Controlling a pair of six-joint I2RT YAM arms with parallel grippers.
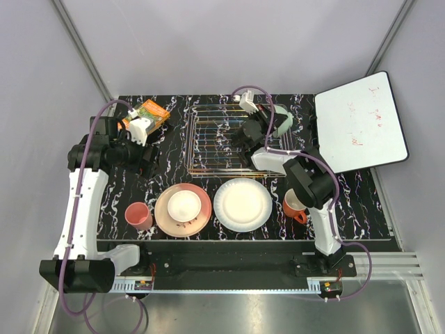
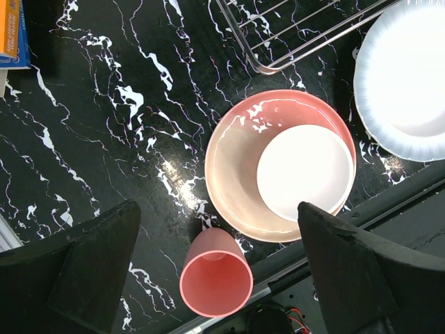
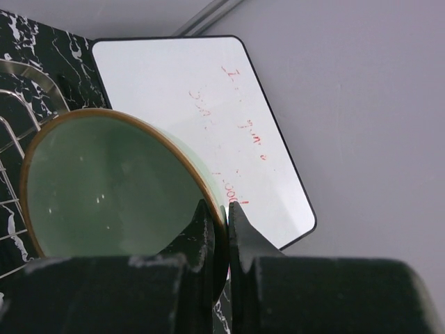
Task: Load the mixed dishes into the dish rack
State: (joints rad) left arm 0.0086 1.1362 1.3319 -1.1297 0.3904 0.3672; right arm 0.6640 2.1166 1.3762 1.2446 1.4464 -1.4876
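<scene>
The table (image 2: 104,139) is glossy black, marble-look with white veins. The dish rack (image 1: 219,139) is thin shiny metal wire. The pale green bowl (image 3: 104,188) looks smooth and glazed (its rim brown-edged), and the pink tumbler (image 2: 215,278) looks like matt plastic.

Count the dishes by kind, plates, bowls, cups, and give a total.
Plates: 2, the round pink-cream plate and the round white plate.
Bowls: 2, the small cream bowl on the pink-cream plate and the pale green bowl in the right gripper.
Cups: 2, the pink tumbler and the orange handled mug.
Total: 6.
</scene>
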